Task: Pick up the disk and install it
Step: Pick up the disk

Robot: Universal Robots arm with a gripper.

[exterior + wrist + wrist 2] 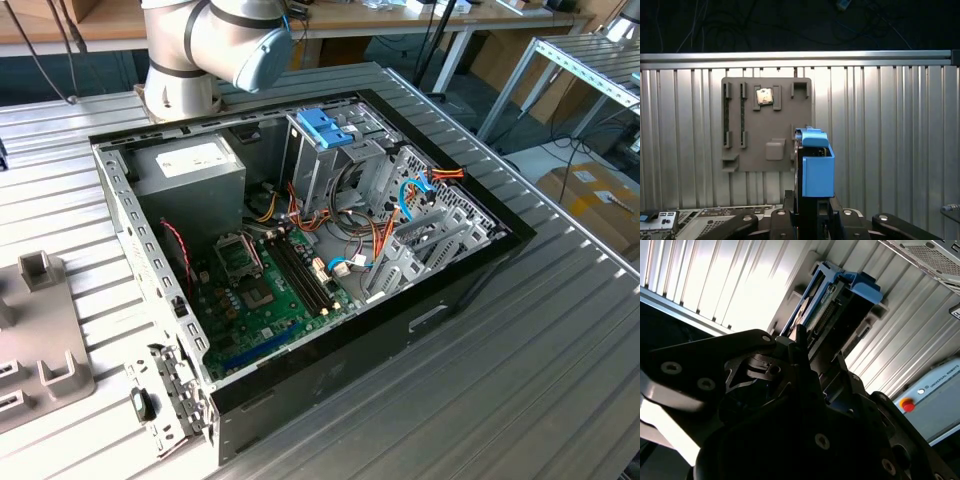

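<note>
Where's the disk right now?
In both wrist views the disk sits right at the gripper, by the edge of the grey holder plate on the ribbed table.

disk [817, 170] base hidden behind jaws, arm [215, 40] cropped

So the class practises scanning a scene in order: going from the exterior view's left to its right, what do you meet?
grey fixture tray → power supply → blue latch → blue cable → cardboard box
</note>
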